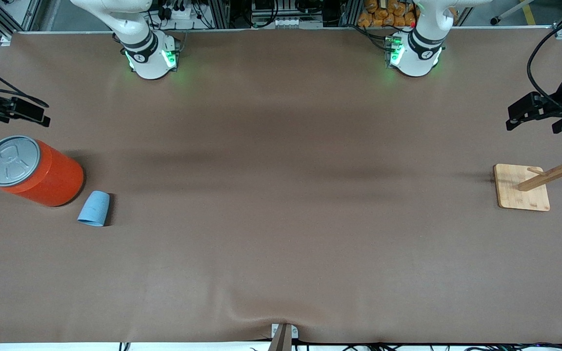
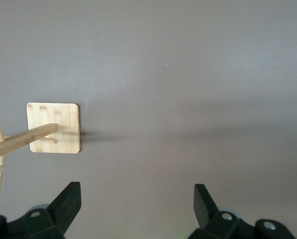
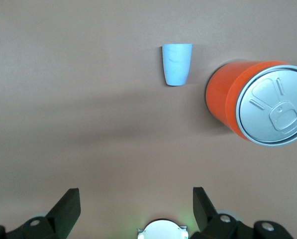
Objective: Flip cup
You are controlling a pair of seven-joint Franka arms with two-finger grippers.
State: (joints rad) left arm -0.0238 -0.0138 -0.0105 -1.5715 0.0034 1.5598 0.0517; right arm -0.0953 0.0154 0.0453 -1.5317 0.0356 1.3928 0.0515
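Nearest the front camera lies the cup [image 1: 94,208], at about eight o'clock from the table's middle, toward the right arm's end. It lies on its side, the wider rim toward the front camera. Just beside it, at roughly ten o'clock from the cup and a little farther from the camera, stands the orange can [image 1: 34,171] with its grey lid, close but apparently not touching.

Toward the left arm's end, at about three o'clock from the table's middle, a wooden rack [image 1: 544,183] rises tilted-looking from its square base.

The right gripper [image 3: 133,204] hangs high over the table edge near the can, fingers spread wide and holding nothing; in its wrist view the cup [image 3: 177,64] and can [image 3: 257,102] lie ahead of it. The left gripper [image 2: 137,199] waits over the rack's end of the table, likewise spread and empty.

My judgement: the task is at its start, nothing grasped – the approach is the step in hand. The next move calls for the right gripper to descend toward the cup, straddle its tapered wall while keeping clear of the can, then close and turn it over
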